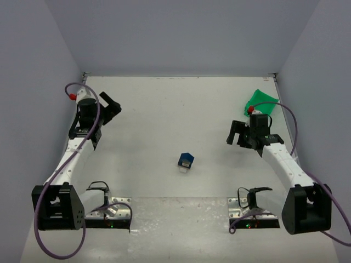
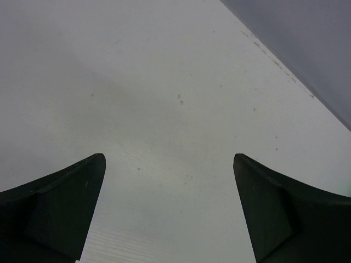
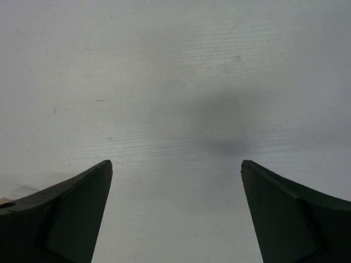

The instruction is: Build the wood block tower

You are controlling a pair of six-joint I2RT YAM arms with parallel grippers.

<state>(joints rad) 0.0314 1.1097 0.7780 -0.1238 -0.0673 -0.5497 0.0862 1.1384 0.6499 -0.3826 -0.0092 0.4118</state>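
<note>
The wood block tower (image 1: 186, 162) stands in the middle of the white table, a small stack with a blue roof-shaped piece on top and pale blocks under it. It shows in the top view, and a bit of it at the lower left edge of the right wrist view. My left gripper (image 1: 111, 105) is open and empty at the far left, well away from the tower. My right gripper (image 1: 235, 133) is open and empty to the tower's right. In the left wrist view the gripper (image 2: 169, 160) has only bare table between its spread fingers. In the right wrist view the gripper (image 3: 176, 164) is likewise wide open over bare table.
A green plastic bin (image 1: 261, 102) lies at the back right, just behind the right wrist. Grey walls close in the table on the left, right and back. Cables loop near both arm bases at the near edge.
</note>
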